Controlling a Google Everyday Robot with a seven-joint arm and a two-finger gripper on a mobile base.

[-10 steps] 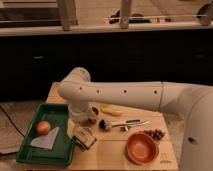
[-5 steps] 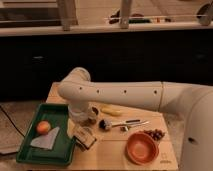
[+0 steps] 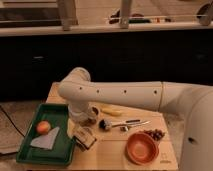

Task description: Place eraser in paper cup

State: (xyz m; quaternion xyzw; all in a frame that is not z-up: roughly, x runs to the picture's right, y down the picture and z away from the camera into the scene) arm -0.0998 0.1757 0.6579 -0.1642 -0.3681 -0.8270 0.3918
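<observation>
We judge this the reach for the eraser: the gripper (image 3: 84, 136) hangs well above the table, just beside the tray (image 3: 62, 145), jaws spread wide, gripping nothing we can make out. The eraser we cannot pick out for sure; perhaps it lies under the jaws. Next comes lowering, closing, lifting and carrying to the cup (image 3: 94, 111), which is small, pale and round, partly behind the arm (image 3: 120, 95).

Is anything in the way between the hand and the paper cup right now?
Nothing visible stands between them. The hand hangs well above the table beside the green tray, and the paper cup sits just behind it, close against the arm.
</observation>
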